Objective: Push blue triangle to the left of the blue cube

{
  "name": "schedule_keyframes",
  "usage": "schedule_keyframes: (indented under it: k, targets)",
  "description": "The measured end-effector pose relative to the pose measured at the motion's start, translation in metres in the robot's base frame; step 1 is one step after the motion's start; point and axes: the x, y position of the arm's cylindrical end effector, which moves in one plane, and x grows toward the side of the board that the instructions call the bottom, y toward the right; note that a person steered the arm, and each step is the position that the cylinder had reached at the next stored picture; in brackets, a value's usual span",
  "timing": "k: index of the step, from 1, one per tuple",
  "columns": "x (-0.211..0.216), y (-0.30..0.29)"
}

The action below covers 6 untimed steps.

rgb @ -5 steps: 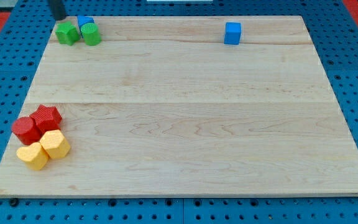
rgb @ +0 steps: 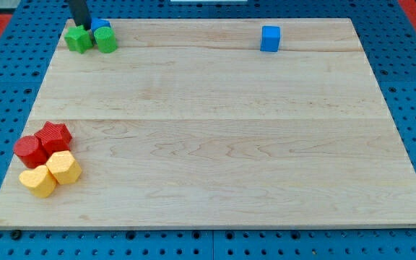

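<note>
The blue triangle lies at the board's top left corner, mostly hidden behind two green blocks: a green star-like block and a green cylinder-like block. The blue cube sits somewhat right of the view's centre along the top edge. My tip comes down from the view's top, just left of the blue triangle and right above the left green block, touching or nearly touching them.
At the view's lower left sit a red cylinder, a red star, a yellow heart-like block and a yellow hexagon-like block. The wooden board lies on a blue pegboard.
My tip has moved right and down toward the blue triangle and green blocks. No block has visibly moved.
</note>
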Motion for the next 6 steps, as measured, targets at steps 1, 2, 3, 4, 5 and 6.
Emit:
schedule_keyframes:
  k: [1, 2, 3, 4, 5, 6]
  targets:
    - [0.005, 0.013]
    - [0.003, 0.036]
    - [0.003, 0.075]
    - [0.003, 0.117]
    - [0.003, 0.159]
    - [0.005, 0.204]
